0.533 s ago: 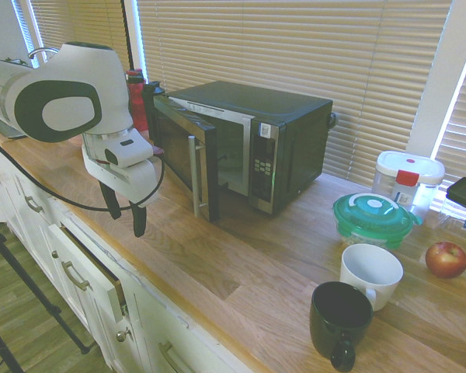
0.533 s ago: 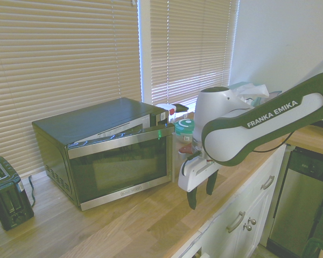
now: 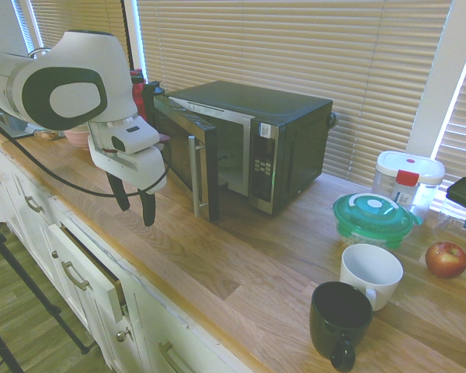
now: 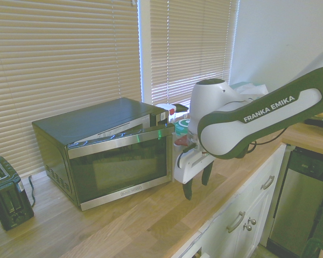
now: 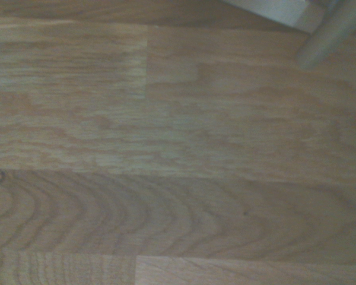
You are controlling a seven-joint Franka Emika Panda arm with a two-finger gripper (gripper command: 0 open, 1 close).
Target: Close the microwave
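The microwave (image 3: 264, 132) (image 4: 107, 150) is a black box with a steel front, standing on the wooden counter by the blinds. Its door (image 3: 188, 151) (image 4: 124, 166) hangs partly ajar, with the silver bar handle (image 3: 194, 175) at its free edge. My gripper (image 3: 134, 203) (image 4: 196, 183) hovers just above the counter in front of the door, a short way from the handle, open and holding nothing. The wrist view shows bare wood grain and a corner of the steel door with its handle (image 5: 329, 35).
A red bottle (image 3: 136, 97) stands behind the door. Right of the microwave sit a green-lidded bowl (image 3: 371, 217), a white-lidded container (image 3: 408, 179), a white mug (image 3: 370, 273), a black mug (image 3: 339, 318) and an apple (image 3: 446, 258). A black toaster (image 4: 8, 199) stands at the other side.
The arm has shifted toward the microwave door and slightly up. The gripper now hangs closer to the handle. The door stands as before.
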